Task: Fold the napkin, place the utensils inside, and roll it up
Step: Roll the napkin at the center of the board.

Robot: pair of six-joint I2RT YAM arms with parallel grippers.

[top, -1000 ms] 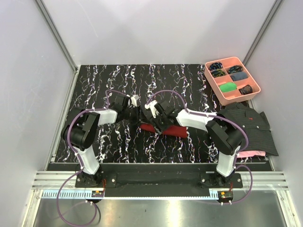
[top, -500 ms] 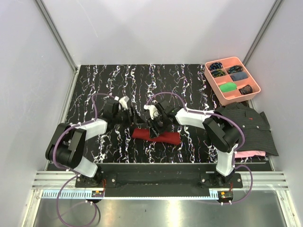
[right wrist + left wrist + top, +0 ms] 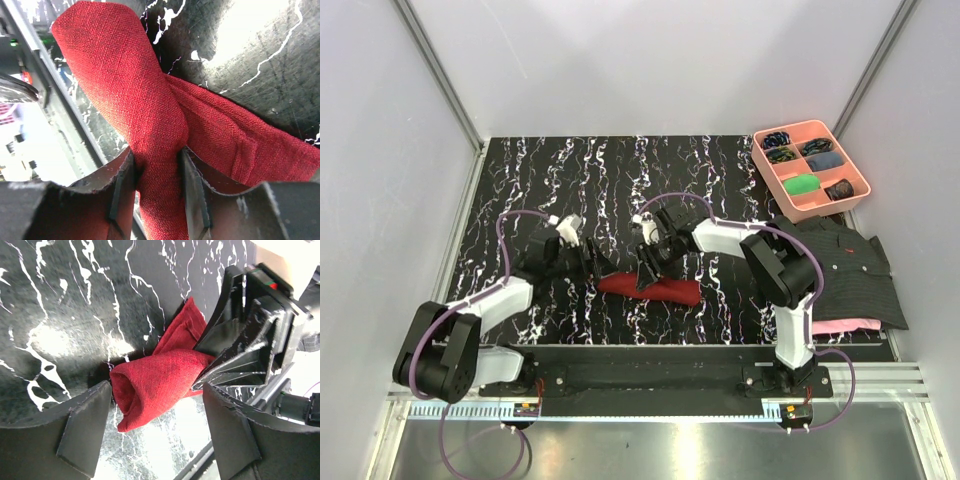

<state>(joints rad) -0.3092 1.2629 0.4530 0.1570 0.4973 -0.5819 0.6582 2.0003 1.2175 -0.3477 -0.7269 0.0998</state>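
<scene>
Black marbled table (image 3: 520,180) carries the rolled napkin (image 3: 665,290) near its front. Right gripper (image 3: 157,170) pinches the roll; left gripper (image 3: 155,405) stands wide open astride its end, empty. Utensils are probably inside, unseen. Roll evenly, with a firm pinch.

White-and-black arms (image 3: 720,238), purple cables (image 3: 525,212)

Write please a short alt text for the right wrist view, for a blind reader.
The right gripper pinches a rolled part of the dark red napkin between its two black fingers. The rest of the napkin lies folded on the black, white-veined table.
</scene>
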